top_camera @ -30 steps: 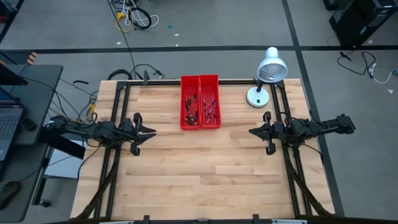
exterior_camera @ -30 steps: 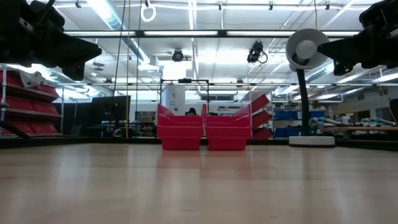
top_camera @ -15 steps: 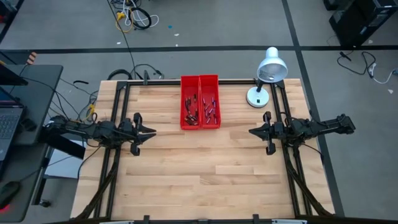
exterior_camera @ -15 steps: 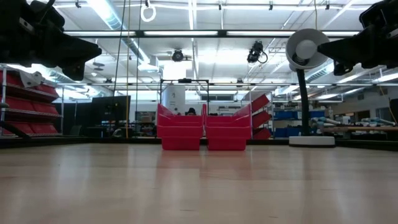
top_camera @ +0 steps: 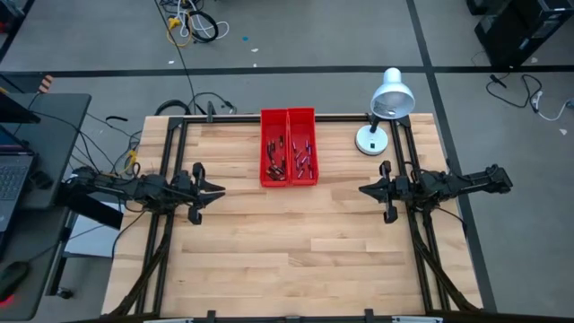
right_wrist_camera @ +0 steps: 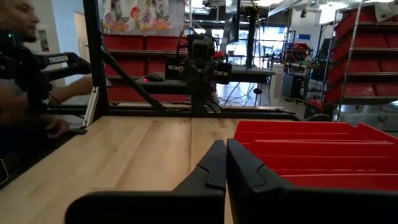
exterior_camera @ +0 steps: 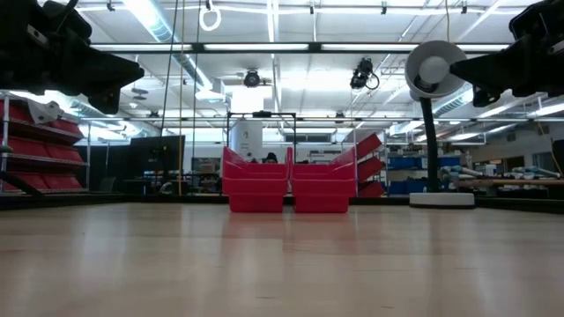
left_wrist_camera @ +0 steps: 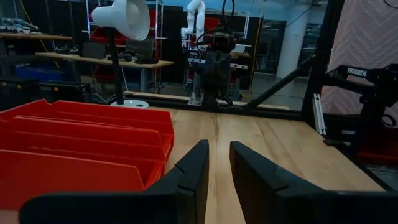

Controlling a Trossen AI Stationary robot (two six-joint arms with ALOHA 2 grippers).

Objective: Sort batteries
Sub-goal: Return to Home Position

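Observation:
Two red bins point(top_camera: 288, 146) stand side by side at the middle of the table's far edge. Batteries, small grey and dark cylinders, lie in the left bin point(top_camera: 275, 154) and in the right bin point(top_camera: 304, 154). In the low view the bins point(exterior_camera: 286, 185) hide what lies in them. My left gripper point(top_camera: 220, 189) point(left_wrist_camera: 219, 147) hovers over the table's left side, level, pointing right, open by a narrow gap. My right gripper point(top_camera: 363, 189) point(right_wrist_camera: 222, 145) hovers over the right side, pointing left, shut. Neither holds anything.
A white desk lamp point(top_camera: 384, 108) stands on the table's far right corner, right of the bins. A black frame point(top_camera: 170, 161) runs along the table's edges. Bare wood point(top_camera: 287, 242) lies between the arms and toward the near edge. A person point(right_wrist_camera: 22, 74) sits beyond the table's near edge, toward its left end.

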